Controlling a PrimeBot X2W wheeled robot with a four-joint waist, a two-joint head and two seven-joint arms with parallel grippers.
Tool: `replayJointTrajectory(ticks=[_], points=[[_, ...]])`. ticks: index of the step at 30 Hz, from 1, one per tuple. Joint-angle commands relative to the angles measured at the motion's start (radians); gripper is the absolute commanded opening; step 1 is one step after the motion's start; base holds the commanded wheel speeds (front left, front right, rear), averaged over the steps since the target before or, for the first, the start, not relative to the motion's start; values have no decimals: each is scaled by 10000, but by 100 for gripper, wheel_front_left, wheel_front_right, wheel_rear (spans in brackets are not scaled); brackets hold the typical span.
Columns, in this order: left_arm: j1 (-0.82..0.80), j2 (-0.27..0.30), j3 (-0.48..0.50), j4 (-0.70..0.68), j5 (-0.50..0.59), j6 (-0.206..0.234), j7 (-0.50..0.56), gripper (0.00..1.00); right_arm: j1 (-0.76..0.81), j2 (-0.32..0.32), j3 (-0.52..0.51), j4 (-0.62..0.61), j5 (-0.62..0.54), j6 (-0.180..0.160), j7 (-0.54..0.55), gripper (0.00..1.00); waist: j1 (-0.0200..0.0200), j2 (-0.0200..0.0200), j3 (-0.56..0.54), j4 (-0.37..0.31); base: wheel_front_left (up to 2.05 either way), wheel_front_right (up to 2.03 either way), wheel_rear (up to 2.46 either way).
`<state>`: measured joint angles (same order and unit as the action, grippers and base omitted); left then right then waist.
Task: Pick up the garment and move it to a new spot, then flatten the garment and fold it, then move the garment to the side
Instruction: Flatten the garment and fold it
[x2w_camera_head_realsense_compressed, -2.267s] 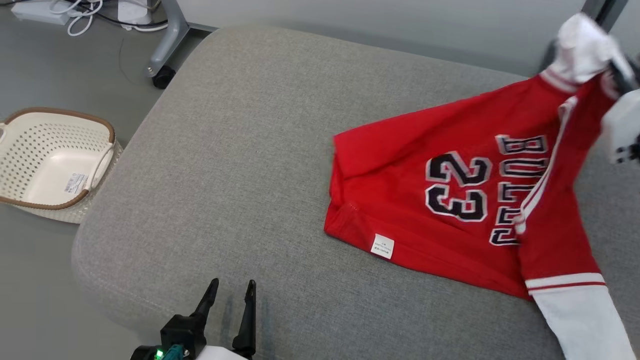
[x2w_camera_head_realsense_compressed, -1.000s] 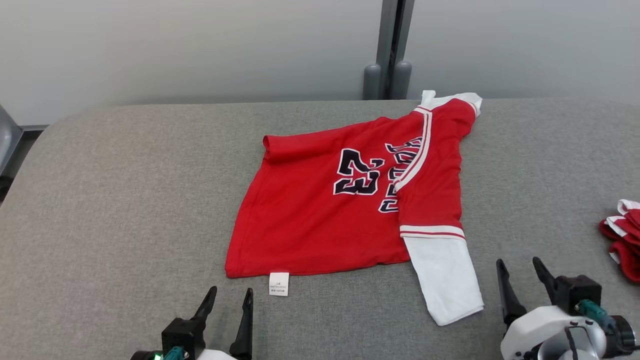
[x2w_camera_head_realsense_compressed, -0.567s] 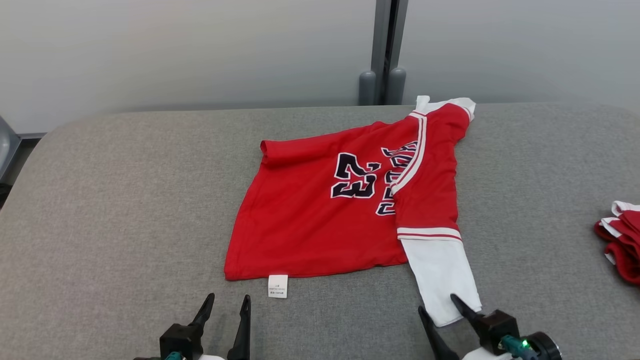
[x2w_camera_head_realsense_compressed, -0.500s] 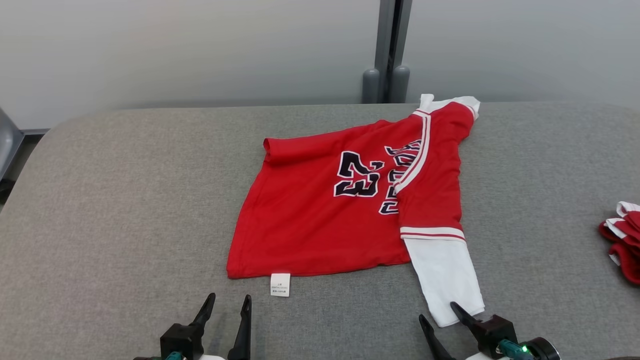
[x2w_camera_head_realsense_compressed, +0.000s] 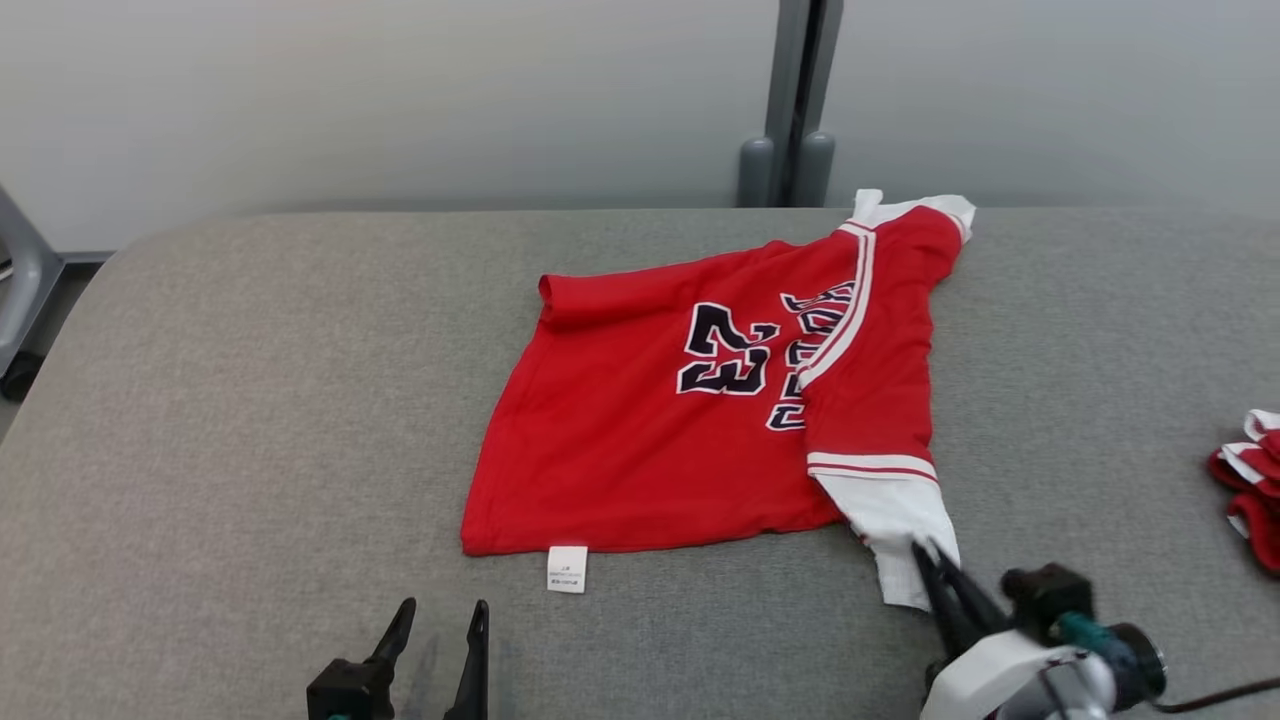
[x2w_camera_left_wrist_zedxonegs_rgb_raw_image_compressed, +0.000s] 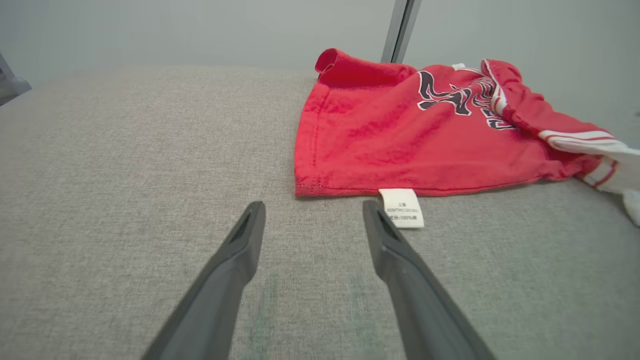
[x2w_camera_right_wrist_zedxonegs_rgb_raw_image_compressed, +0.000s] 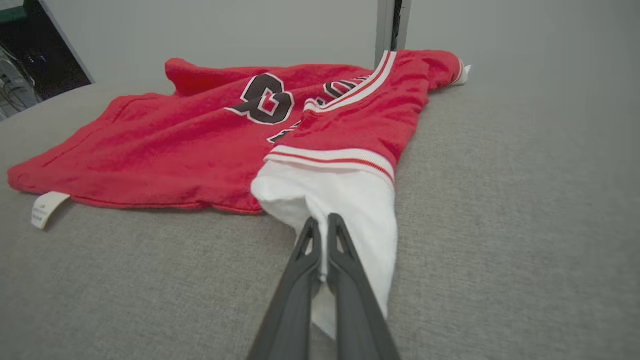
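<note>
You have the jersey (x2w_camera_head_realsense_compressed: 640, 430) lying mid-cushion (x2w_camera_head_realsense_compressed: 250, 400). Your right hand (x2w_camera_right_wrist_zedxonegs_rgb_raw_image_compressed: 323, 219) is clamped on its white sleeve (x2w_camera_right_wrist_zedxonegs_rgb_raw_image_compressed: 360, 200). Your left hand (x2w_camera_left_wrist_zedxonegs_rgb_raw_image_compressed: 312, 205) rests with fingers spread, just short of the tag (x2w_camera_left_wrist_zedxonegs_rgb_raw_image_compressed: 401, 207).

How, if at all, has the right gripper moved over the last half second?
Yes. The right gripper advanced up the head view toward the striped sleeve band while holding the white sleeve end.
</note>
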<state>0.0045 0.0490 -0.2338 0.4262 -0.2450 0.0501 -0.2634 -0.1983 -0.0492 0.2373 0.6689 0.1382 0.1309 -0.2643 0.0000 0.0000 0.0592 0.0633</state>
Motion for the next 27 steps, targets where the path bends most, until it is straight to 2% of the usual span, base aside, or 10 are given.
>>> replayJointTrajectory(ticks=[1,5,7,8,9,10,13,16,27], points=[[116,34,26,-51,37,-28,-15,100,91,-73,-232,-308,217,-3,4,0,0,0,-142,-202,0,0,0],[211,36,-18,-100,-7,-36,-15,100,390,-72,-1514,-1347,938,-3,1,0,0,0,-381,-591,0,0,0],[196,37,-50,-99,-27,-36,-15,100,539,-52,-2170,-1494,887,-3,3,0,0,0,-443,-752,0,0,0],[166,37,-64,-101,-30,-24,-15,100,586,-56,-2574,-1385,833,-3,3,5,0,0,-460,-827,0,0,0],[138,34,-90,-90,-20,-11,-15,100,628,-106,-2880,-1152,557,-3,4,43,0,0,-470,-883,0,0,0],[112,37,-109,-75,-16,7,-15,100,638,-105,-3179,-875,382,-3,3,100,0,0,-476,-922,0,0,0],[58,37,-98,-26,14,9,-15,100,434,-80,-3925,-495,-152,-2,3,100,0,0,-478,-997,0,0,0],[97,42,34,5,74,104,-15,100,446,-48,-4242,-482,-511,-2,3,100,0,0,-489,-1050,0,0,0],[100,36,588,-12,119,391,-15,100,928,-48,-3637,-1434,-575,-3,3,100,0,0,-451,-1216,0,0,0]])
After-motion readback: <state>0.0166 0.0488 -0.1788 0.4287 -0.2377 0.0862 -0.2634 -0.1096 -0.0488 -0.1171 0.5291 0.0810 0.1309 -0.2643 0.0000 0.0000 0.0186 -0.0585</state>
